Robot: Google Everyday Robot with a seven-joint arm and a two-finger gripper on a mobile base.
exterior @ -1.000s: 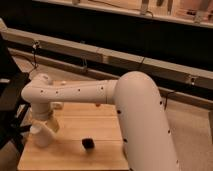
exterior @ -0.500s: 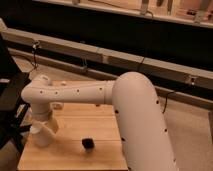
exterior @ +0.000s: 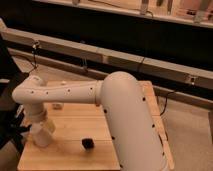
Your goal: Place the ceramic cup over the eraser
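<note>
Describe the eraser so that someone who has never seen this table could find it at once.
Start at the wooden table under the big white robot arm. The gripper hangs over the table's left side, with a pale cup-like shape at its end. To the right of that, near the front edge, sits the eraser: a small dark block, the only black thing on the light wood.

The light wooden plank desk (exterior: 135, 95) carries a small black block eraser (exterior: 88, 144) near its front edge. The claw (exterior: 40, 136) hangs over its left part.
</note>
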